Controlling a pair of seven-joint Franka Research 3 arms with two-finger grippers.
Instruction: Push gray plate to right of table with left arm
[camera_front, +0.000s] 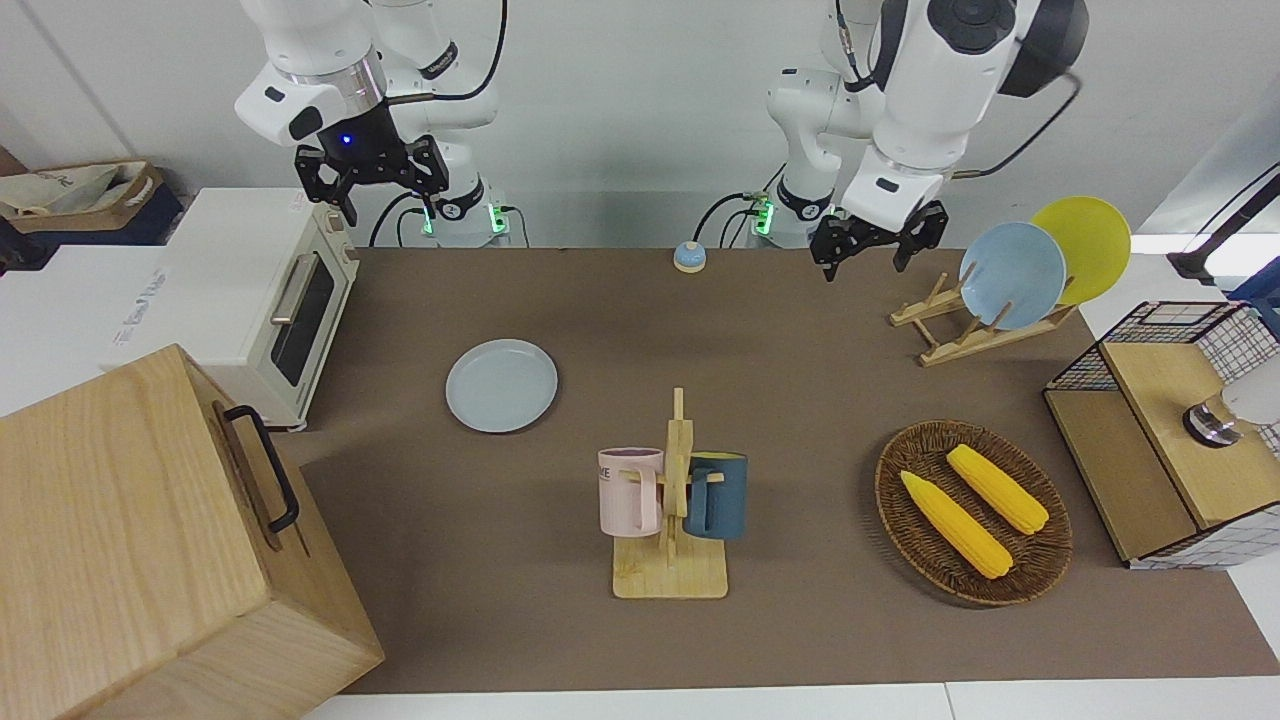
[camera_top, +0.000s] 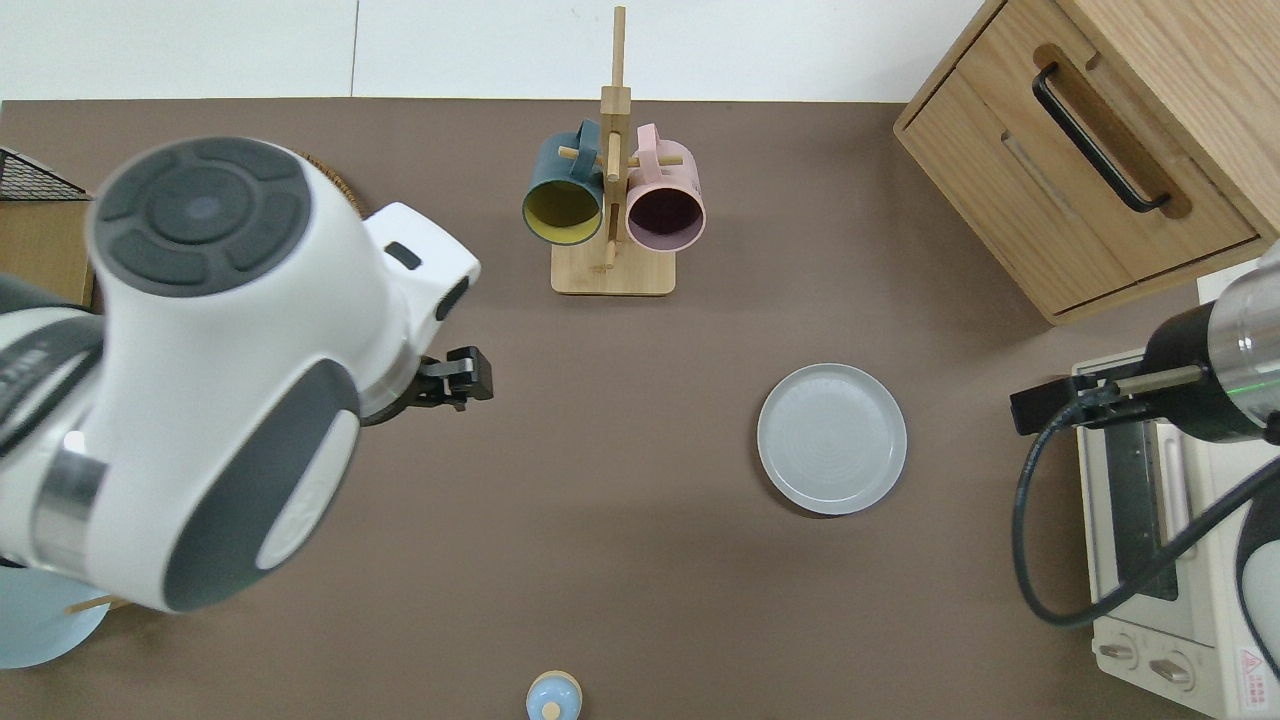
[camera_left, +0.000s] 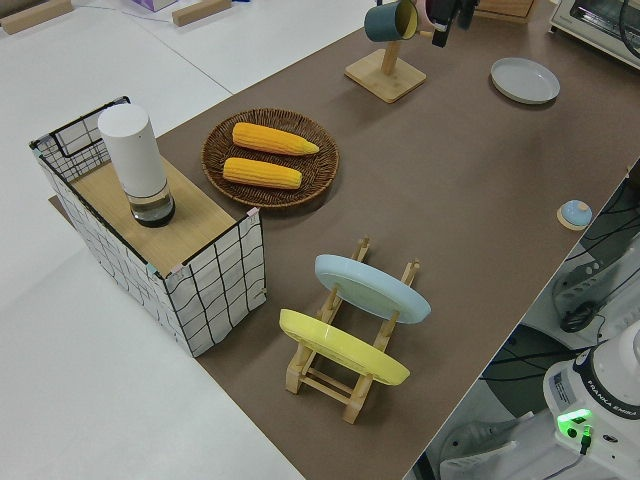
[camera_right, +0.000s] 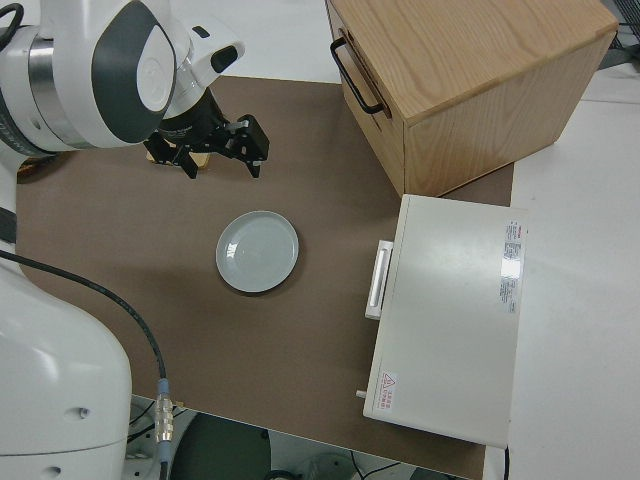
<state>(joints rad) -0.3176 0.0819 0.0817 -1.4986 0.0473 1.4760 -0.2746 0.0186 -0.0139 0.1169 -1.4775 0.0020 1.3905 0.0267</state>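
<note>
Basket (camera_front: 900, 520): two corn cobs (camera_front: 955, 523), toward the left arm's end of the table (camera_front: 800, 640). Rack (camera_front: 960, 335): blue plate (camera_front: 1012, 275), yellow plate (camera_front: 1090, 245), upright. Mug tree (camera_front: 672, 540): pink mug (camera_front: 630, 490), blue mug (camera_front: 717, 495).

Gray plate (camera_front: 501, 385): flat on bare mat, toward the right arm's end, near the oven (camera_front: 290, 300).

Left gripper (camera_front: 878, 240): raised, fingers apart, holding nothing. Right arm parked, fingers apart.
</note>
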